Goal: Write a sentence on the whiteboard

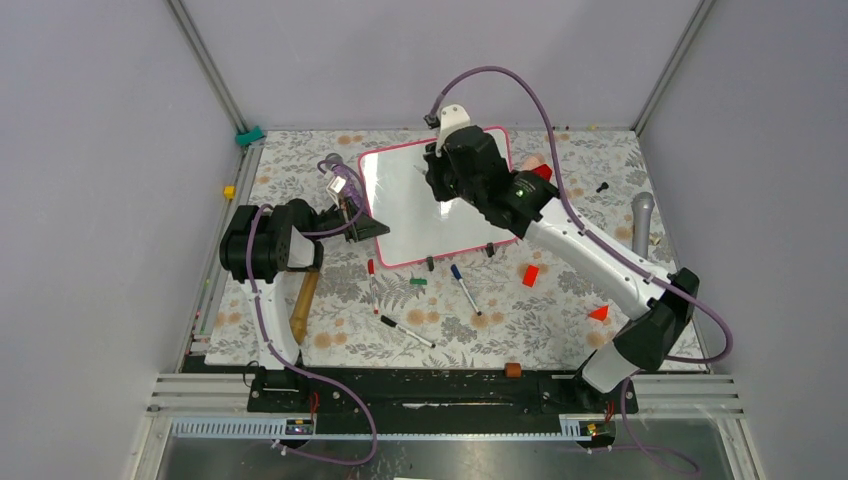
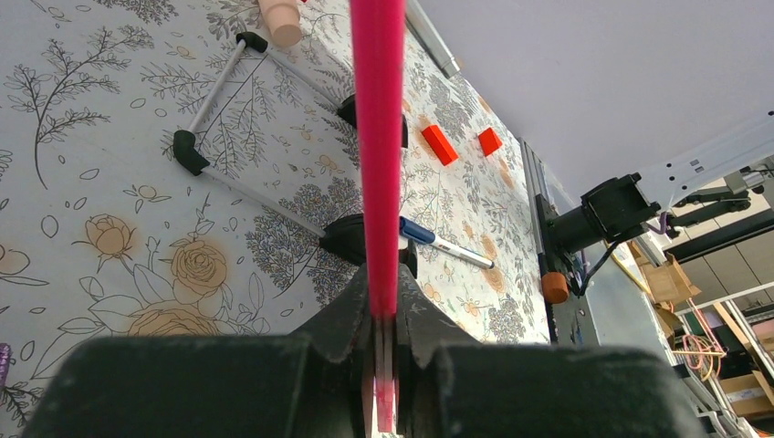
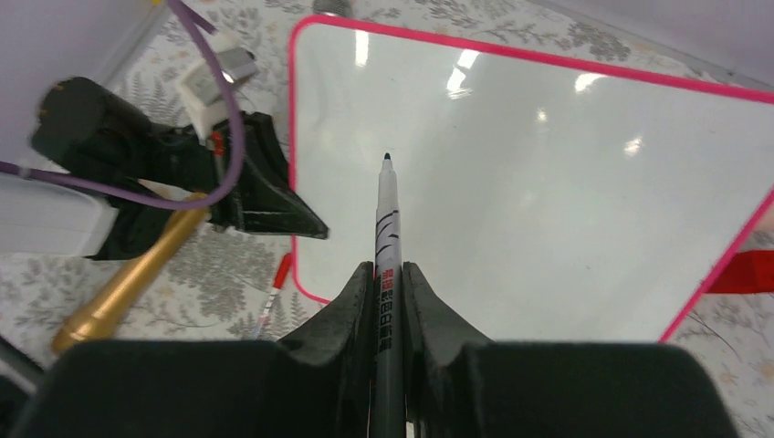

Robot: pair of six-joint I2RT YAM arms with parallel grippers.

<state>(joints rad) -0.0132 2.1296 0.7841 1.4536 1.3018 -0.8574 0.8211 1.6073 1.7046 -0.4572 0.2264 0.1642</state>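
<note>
Right wrist view: right gripper (image 3: pixel 389 272), jaws pinched on a slim white black-tipped marker (image 3: pixel 386 214). Its long axis aims straight ahead over the large glossy pink-framed whiteboard (image 3: pixel 548 173), which is blank. Left gripper (image 2: pixel 385 306), jaws clamped on the board's edge. One board; probably three loose markers (image 1: pixel 464 288) on the floral bench (image 1: pixel 560 335).

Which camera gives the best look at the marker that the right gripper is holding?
The right wrist view: the marker runs straight up from the shut right gripper, its dark tip over the unmarked whiteboard. In the top external view the gripper's own body hides it; the left wrist view does not show it.
</note>
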